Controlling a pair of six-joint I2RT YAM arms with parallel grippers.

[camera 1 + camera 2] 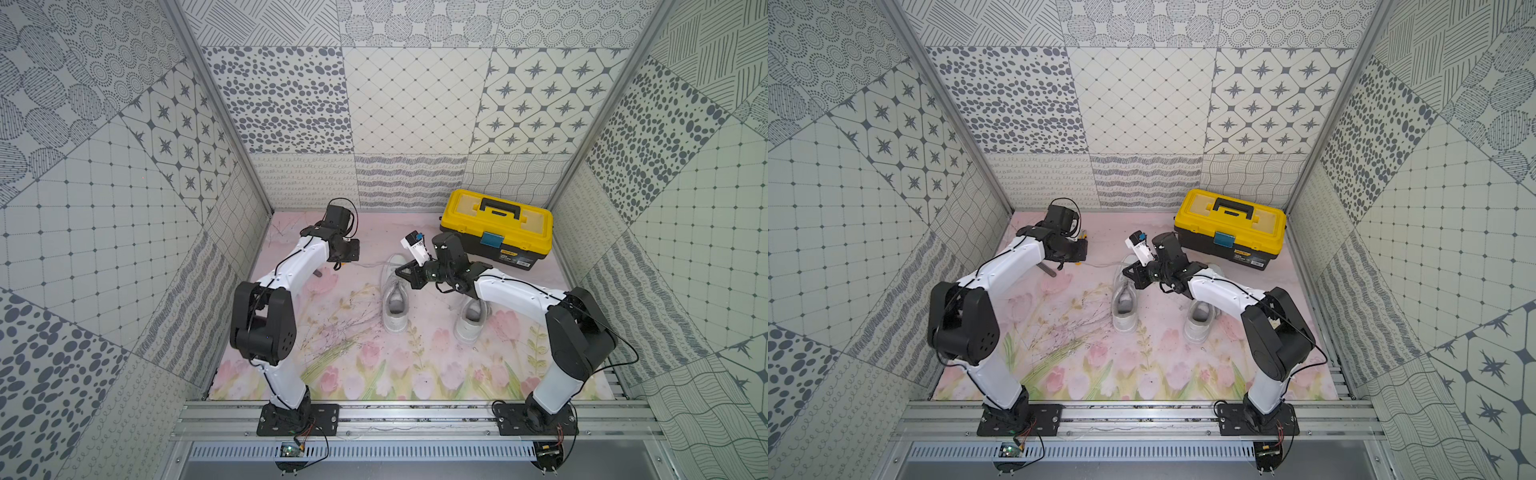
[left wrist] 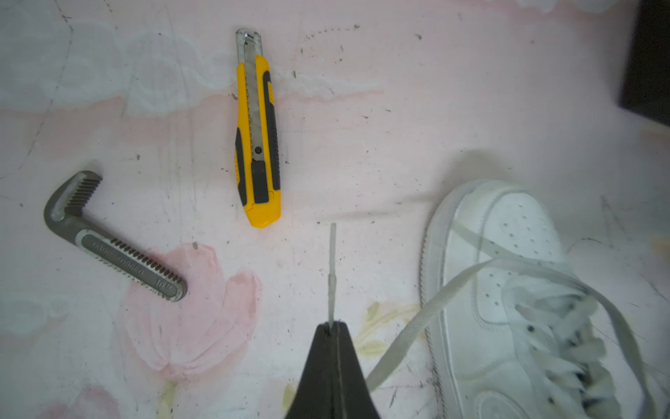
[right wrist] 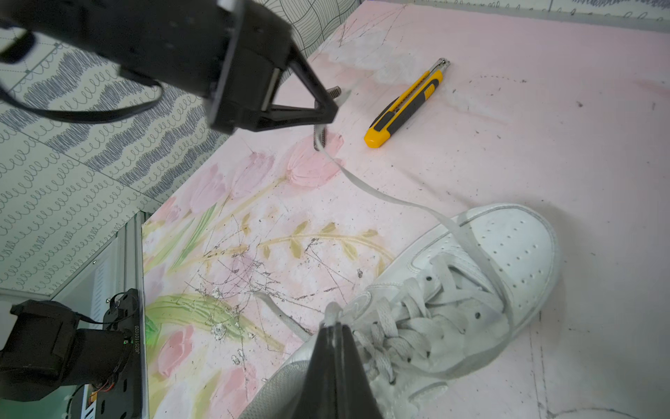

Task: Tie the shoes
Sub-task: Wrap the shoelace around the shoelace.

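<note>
- L gripper (image 2: 331, 324) pressed shut, pinching lace tip (image 2: 332, 254), well left of toolbox (image 1: 496, 226).
- R gripper (image 3: 333, 324) also pressed shut, pinching 2nd lace strand (image 3: 331, 312) over left shoe (image 1: 395, 299), front-left of toolbox.
- Right shoe (image 1: 471, 320) in front of toolbox, partly under R arm.
- Utility knife (image 2: 257, 145) & wrench jaw (image 2: 108, 239) on bench (image 1: 353, 374), left of toolbox.

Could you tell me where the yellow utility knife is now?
In the left wrist view, the utility knife lies on the mat, on the robot's left, between the grey wrench jaw and the white sneaker.
</note>
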